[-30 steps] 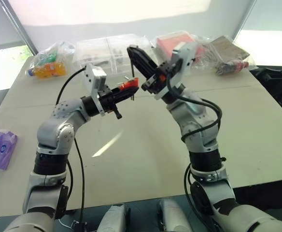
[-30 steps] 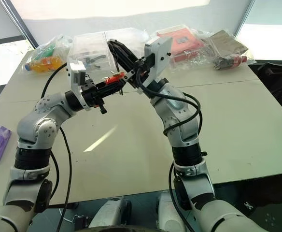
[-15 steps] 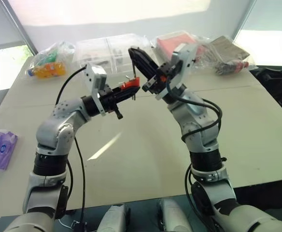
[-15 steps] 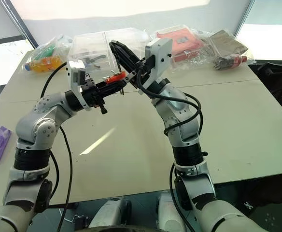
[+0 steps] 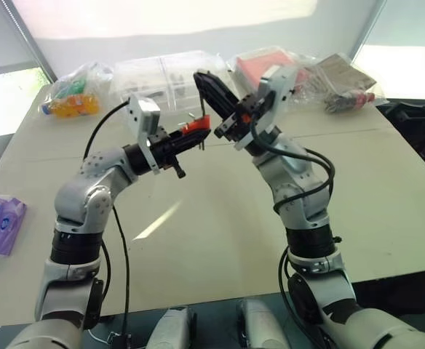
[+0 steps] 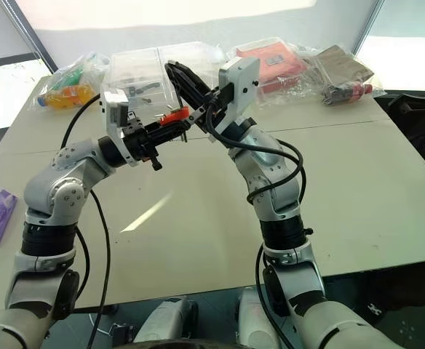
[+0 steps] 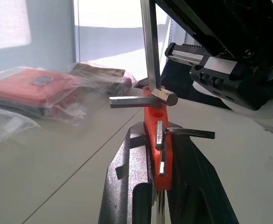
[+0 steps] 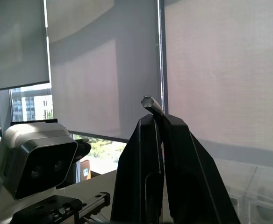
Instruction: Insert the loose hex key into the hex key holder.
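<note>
Both arms are raised above the pale matte desk, their tips meeting in mid-air over its middle. The left gripper points forward and rightward, its black fingers clenched on the hex key holder, a small red-orange plastic block with thin grey metal keys jutting out sideways. The right gripper angles up and to the left, its fingers pinched together on the loose hex key, a slim hexagonal steel rod whose cut end pokes out above the fingertips. In the left wrist view that rod comes straight down and meets the top end of the holder, right beside a short key stub; whether it has entered a hole cannot be told. Farther back on the desk lie crinkled clear plastic bags: one with a flat red-orange box, a clear lidded box, and a bag of bright yellow and green pieces. A purple packet sits at the near left edge
</note>
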Robot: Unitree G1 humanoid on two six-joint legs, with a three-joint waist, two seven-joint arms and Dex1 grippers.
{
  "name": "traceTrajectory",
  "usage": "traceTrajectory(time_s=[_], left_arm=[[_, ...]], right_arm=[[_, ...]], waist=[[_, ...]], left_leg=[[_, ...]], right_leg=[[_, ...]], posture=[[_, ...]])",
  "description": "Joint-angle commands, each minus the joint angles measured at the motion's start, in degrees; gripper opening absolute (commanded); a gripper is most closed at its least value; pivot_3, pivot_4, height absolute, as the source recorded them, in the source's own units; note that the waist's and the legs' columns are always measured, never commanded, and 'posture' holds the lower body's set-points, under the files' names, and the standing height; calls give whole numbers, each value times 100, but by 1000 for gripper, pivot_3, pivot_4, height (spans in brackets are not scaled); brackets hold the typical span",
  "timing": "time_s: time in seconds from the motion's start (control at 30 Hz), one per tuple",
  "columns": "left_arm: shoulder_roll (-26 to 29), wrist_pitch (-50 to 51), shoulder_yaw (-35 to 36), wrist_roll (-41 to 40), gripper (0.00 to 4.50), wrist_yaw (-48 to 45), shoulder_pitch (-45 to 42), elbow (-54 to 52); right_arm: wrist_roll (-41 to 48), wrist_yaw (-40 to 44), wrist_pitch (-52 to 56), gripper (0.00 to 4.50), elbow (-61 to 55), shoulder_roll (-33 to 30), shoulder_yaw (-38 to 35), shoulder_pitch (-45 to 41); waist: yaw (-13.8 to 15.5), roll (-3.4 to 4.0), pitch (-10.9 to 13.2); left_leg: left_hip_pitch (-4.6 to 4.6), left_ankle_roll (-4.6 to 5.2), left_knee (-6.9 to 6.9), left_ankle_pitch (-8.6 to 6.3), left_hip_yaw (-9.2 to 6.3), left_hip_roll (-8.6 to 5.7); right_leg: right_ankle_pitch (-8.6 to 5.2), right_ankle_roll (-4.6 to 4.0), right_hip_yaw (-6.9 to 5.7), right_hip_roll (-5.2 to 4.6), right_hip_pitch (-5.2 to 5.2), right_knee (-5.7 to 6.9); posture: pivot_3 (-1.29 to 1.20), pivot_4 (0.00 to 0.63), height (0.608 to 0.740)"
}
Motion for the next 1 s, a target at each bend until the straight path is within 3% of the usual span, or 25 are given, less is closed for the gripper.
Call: traceTrajectory(time_s=[0.03, 1.0], left_arm=[[29, -55, 151, -98, 79, -4, -123, -209], [2, -169, 228, -43, 79, 27, -204, -44]], right_arm=[[2, -4, -136, 68, -108, 20, -46, -47], [-42, -35, -130, 68, -169, 4, -62, -7]], waist=[[0, 0, 0], [1, 0, 0]], left_leg=[[0, 0, 0, 0, 0, 0], [0, 0, 0, 0, 0, 0]], right_leg=[[0, 0, 0, 0, 0, 0], [0, 0, 0, 0, 0, -1]], posture=[[0, 150, 740], [0, 150, 740]])
